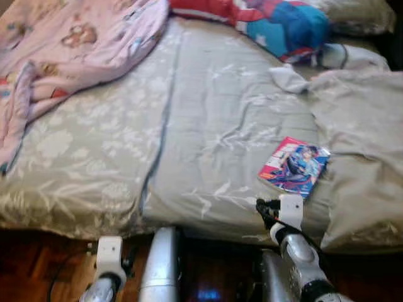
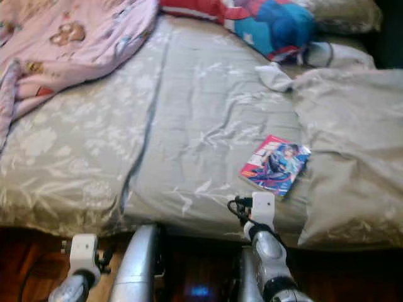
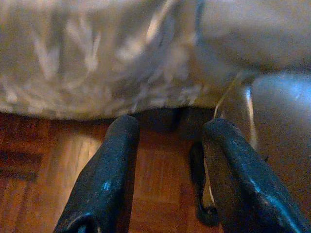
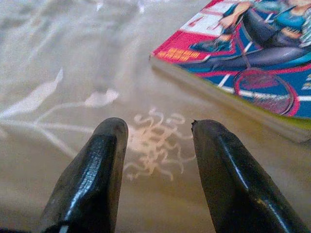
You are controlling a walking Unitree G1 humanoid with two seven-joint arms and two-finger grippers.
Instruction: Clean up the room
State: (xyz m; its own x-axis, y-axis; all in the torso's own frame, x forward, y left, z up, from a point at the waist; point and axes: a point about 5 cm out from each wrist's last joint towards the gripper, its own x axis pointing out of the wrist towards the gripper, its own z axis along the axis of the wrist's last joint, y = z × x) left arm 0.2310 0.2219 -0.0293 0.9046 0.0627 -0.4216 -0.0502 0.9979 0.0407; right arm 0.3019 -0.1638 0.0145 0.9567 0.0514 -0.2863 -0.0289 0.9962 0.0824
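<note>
A thin comic book [image 1: 294, 167] with a pink and blue cover lies flat on the grey floral bedsheet [image 1: 208, 126], near the bed's front edge on the right. My right gripper [image 4: 158, 133] hovers open just over the sheet, a short way short of the book [image 4: 252, 63], with nothing between its fingers. Its wrist [image 1: 286, 217] shows at the bed's edge below the book. My left gripper [image 3: 167, 133] hangs low in front of the bed's side, open and empty, above the wooden floor [image 3: 43, 160].
A pink blanket [image 1: 69, 50] is bunched at the bed's far left. A red and blue pillow [image 1: 277, 22] lies at the head, with a white sock [image 1: 289, 78] beside it. A grey duvet [image 1: 359, 145] is heaped on the right. Dark wooden floor [image 1: 31, 264] runs under the bed.
</note>
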